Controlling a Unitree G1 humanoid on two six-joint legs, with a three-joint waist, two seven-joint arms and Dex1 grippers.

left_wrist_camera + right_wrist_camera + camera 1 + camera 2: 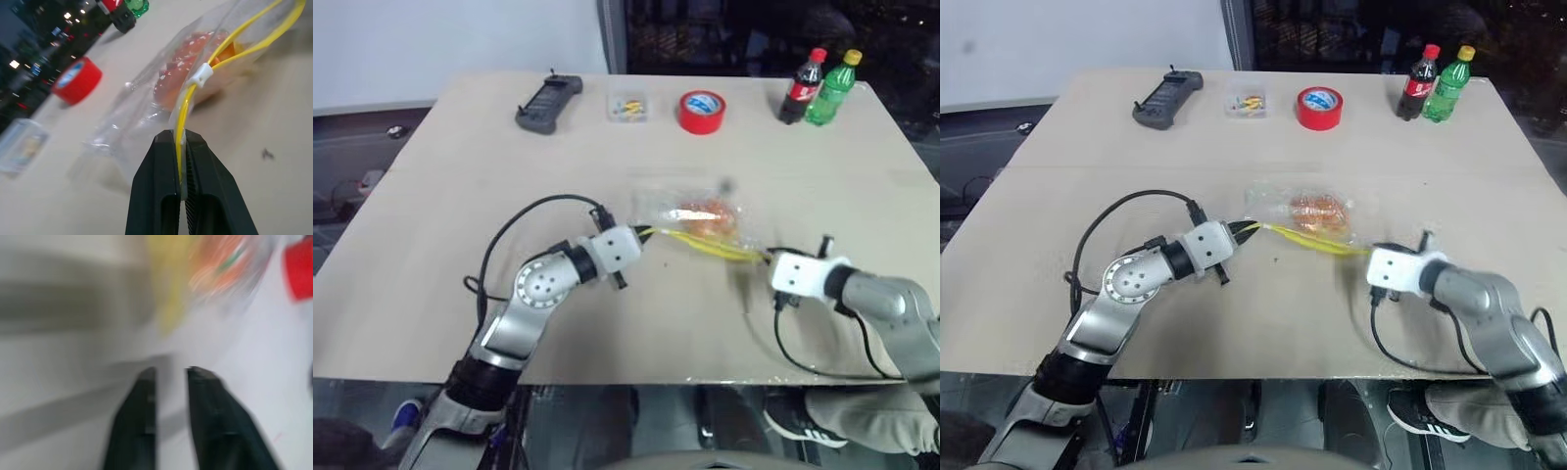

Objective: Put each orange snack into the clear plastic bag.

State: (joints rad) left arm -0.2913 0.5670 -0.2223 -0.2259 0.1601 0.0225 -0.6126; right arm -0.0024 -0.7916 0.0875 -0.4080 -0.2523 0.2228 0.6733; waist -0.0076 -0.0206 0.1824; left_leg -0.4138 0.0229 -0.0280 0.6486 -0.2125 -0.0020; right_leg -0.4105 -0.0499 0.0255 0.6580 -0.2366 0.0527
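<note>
Pinching the yellow seal strip (182, 125), your left claw (179, 142) holds the clear plastic bag (690, 217) at mid-bench (460, 196), orange snacks (707, 217) inside; your right claw (169, 374) hangs beside it, fingers parted, holding nothing.

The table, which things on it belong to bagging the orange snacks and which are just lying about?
Part of the job:
- clear plastic bag, its yellow seal strip pinched by the left gripper
- orange snacks, already inside the bag
- right gripper, fingers apart, holding nothing

Just lying about:
- red tape roll
- two drink bottles
- black controller
- small clear box
</note>
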